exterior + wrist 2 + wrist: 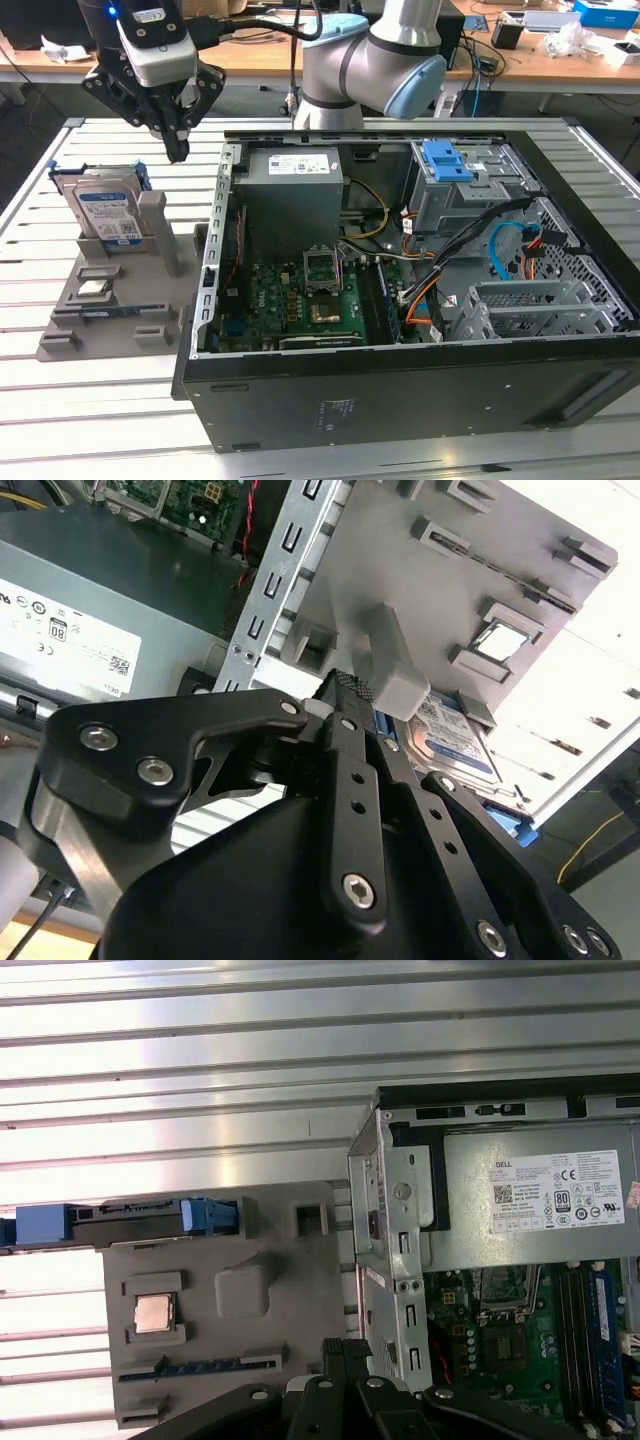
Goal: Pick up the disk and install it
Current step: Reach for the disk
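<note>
The disk (105, 212) stands upright on its edge in a slot at the back of a grey holder (110, 310), on the exterior view's left. It is silver with a blue-and-white label and blue bracket ends. In the first wrist view the disk (120, 1222) appears edge-on, and in the second wrist view the disk (452, 735) lies just past the fingertips. My gripper (177, 150) hangs above the holder, a little toward the open computer case (400, 380) from the disk. Its fingers are shut with nothing between them, as seen on the gripper (347, 686) in the second wrist view.
The case holds a grey power supply (295, 185), a motherboard (305, 300) and a drive bay with a blue bracket (447, 160). A small silver processor chip (153, 1312) sits in the holder. A grey post (160, 225) rises beside the disk. The slatted metal table (90, 420) surrounds everything.
</note>
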